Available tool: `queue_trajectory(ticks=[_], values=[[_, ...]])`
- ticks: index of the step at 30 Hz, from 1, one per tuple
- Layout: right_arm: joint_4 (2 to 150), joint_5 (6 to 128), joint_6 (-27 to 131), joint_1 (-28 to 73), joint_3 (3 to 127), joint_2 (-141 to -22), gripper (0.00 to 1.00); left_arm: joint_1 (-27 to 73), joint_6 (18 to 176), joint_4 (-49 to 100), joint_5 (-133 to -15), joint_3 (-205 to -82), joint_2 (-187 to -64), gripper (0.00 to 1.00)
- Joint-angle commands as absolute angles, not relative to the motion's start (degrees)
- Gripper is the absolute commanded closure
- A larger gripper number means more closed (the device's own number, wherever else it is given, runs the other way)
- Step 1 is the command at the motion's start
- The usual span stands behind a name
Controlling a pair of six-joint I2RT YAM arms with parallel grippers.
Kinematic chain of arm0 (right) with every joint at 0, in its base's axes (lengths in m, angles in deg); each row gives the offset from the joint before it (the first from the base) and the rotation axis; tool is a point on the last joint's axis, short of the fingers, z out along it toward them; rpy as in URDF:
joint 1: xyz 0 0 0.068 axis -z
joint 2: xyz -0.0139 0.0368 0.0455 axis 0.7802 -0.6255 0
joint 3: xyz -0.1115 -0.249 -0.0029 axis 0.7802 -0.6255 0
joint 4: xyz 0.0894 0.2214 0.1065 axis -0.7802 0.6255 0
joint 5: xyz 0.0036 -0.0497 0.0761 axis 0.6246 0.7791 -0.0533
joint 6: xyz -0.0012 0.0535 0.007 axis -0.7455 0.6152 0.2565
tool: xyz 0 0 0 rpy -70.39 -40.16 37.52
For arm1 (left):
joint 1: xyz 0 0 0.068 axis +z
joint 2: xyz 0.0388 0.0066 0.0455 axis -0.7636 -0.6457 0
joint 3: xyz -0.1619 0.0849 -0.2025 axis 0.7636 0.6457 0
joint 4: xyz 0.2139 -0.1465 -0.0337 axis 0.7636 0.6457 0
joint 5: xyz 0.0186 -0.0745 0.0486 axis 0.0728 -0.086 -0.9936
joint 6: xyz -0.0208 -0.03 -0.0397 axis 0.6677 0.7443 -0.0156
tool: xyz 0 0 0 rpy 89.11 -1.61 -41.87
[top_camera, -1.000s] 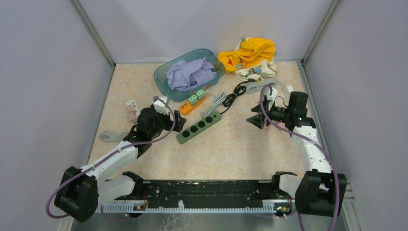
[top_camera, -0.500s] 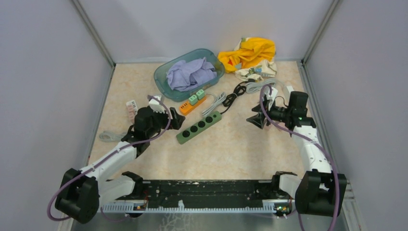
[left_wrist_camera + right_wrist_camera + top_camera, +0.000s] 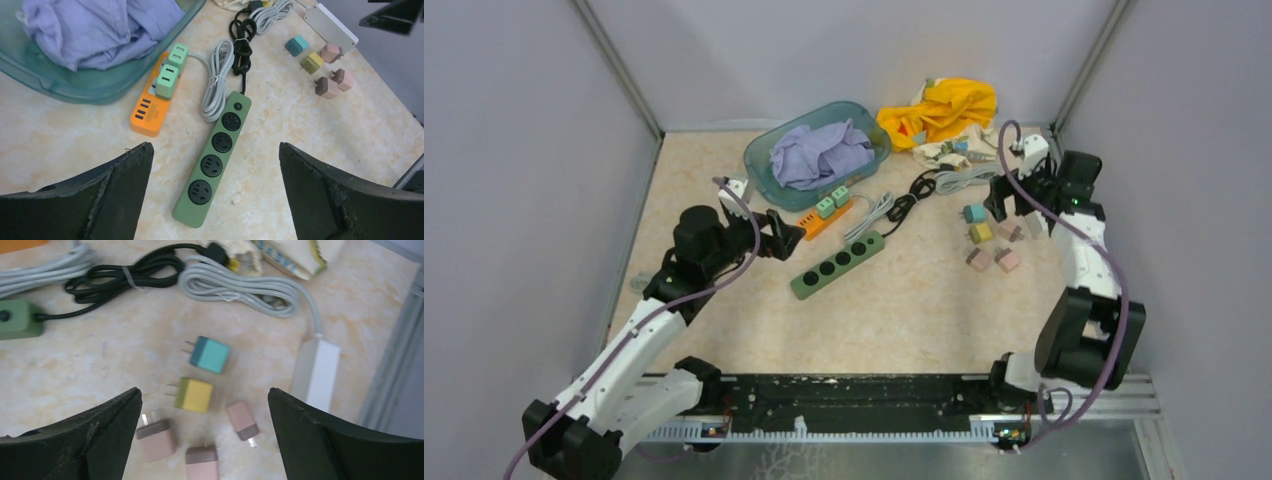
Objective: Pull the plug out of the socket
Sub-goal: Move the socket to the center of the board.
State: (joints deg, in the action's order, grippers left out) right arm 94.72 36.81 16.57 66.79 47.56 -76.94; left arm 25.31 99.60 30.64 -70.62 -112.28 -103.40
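While your left gripper (image 3: 214, 150) and right gripper (image 3: 205, 392) gape wide, two mint-green square plugs (image 3: 167, 81) sit in the flat orange socket strip (image 3: 146, 112).

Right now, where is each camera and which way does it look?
Top external: high behind the arms, looking down at the table; left gripper, right gripper show.
Left wrist: on left arm, facing down at the green power strip; own fingers show.
Right wrist: on right arm, facing down at loose plugs; own fingers show.
Shared: both wrists see the teal plug.
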Motion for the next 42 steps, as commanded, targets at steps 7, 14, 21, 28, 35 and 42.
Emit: queue_trajectory(ticks=[7, 14, 21, 28, 35, 42], values=[[100.4, 59.2, 16.4, 70.6, 72.5, -104.0, 0.10, 25.7, 88.3, 39.7, -75.9, -110.3, -95.3, 0.00], [104.8, 67.2, 13.4, 70.6, 81.5, -117.4, 0.21, 25.8, 87.4, 40.1, -76.2, -110.4, -95.6, 0.00], [106.5, 66.6, 9.8, 70.5, 82.0, -120.1, 0.66, 25.9, 87.4, 40.1, -75.7, -110.4, -96.1, 0.00], [91.3, 81.5, 0.4, 62.4, 65.6, -107.2, 1.00, 26.0, 87.8, 39.9, -74.9, -110.4, -96.6, 0.00], [52.7, 105.7, -20.3, 47.7, 45.9, -100.7, 1.00, 26.2, 87.8, 40.1, -75.3, -110.4, -96.4, 0.00], [50.4, 108.0, -18.5, 38.0, 41.3, -100.2, 1.00, 26.4, 87.8, 40.0, -75.0, -110.4, -96.7, 0.00]])
